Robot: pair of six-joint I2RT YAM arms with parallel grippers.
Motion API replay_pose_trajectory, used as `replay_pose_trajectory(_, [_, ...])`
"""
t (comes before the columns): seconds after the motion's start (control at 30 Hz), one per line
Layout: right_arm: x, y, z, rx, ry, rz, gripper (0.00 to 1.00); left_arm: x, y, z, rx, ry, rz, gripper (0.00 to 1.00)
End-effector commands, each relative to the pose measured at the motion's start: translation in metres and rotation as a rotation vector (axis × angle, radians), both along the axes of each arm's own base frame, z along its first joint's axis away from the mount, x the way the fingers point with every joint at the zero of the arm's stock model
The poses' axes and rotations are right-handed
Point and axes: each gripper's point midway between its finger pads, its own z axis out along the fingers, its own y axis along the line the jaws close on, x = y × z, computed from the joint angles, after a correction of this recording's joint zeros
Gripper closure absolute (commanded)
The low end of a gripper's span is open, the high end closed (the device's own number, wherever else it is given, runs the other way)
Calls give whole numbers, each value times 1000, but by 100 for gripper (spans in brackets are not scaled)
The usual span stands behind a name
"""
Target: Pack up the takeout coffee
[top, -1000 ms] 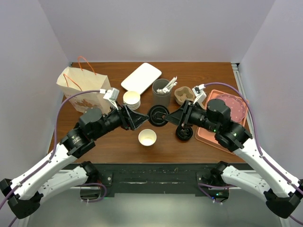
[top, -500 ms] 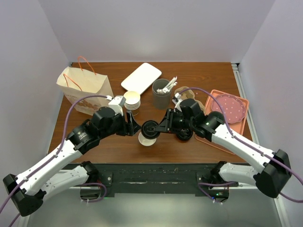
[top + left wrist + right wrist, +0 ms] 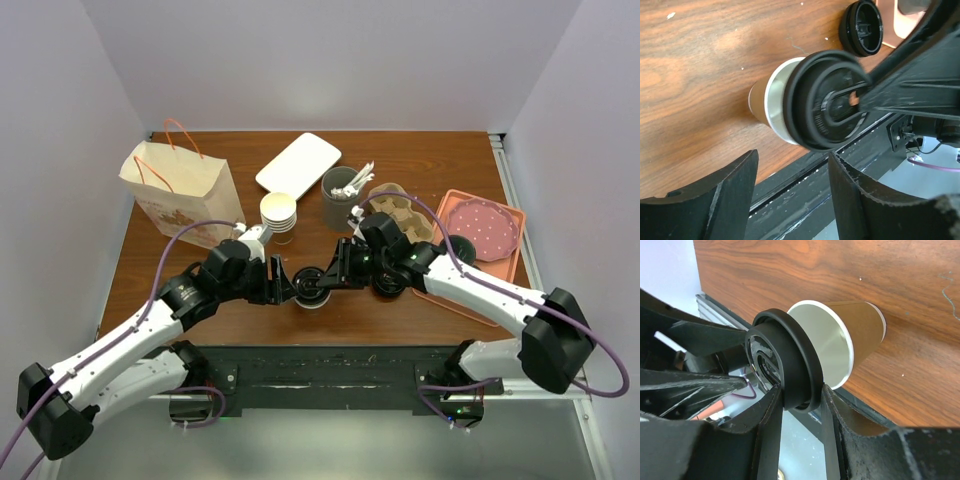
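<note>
1. Misalignment is the main worry. The black lid (image 3: 782, 365) sits tilted at the mouth of the paper cup (image 3: 767, 102), not seated on the rim. A hard push could set it crooked or tip the cup.
2. The right hand (image 3: 800, 395) is clamped on the lid's edge. The left hand (image 3: 792, 165) has its fingers apart, just short of the cup and touching nothing. Nothing braces the cup against a sideways shove.
3. The cup stands on the tabletop (image 3: 440, 160), well right of the paper bag (image 3: 180, 190) and nearer the arms than the bag. A loose lid could come off on the way there.
4. I can read no writing. The bag shows a brownish print without legible words, and the lid has only moulded ridges.
</note>
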Motion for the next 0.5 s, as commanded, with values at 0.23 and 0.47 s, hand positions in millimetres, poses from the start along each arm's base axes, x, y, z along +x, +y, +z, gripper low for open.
replay_pose_trajectory(0.23, [2,12,-10,-13,11,21,74,16,7,-7,23,23,41,42])
replay_pose_trajectory(0.47, [1,8,-14,-26,14,12,72,16,9,-17,45,55,38,44])
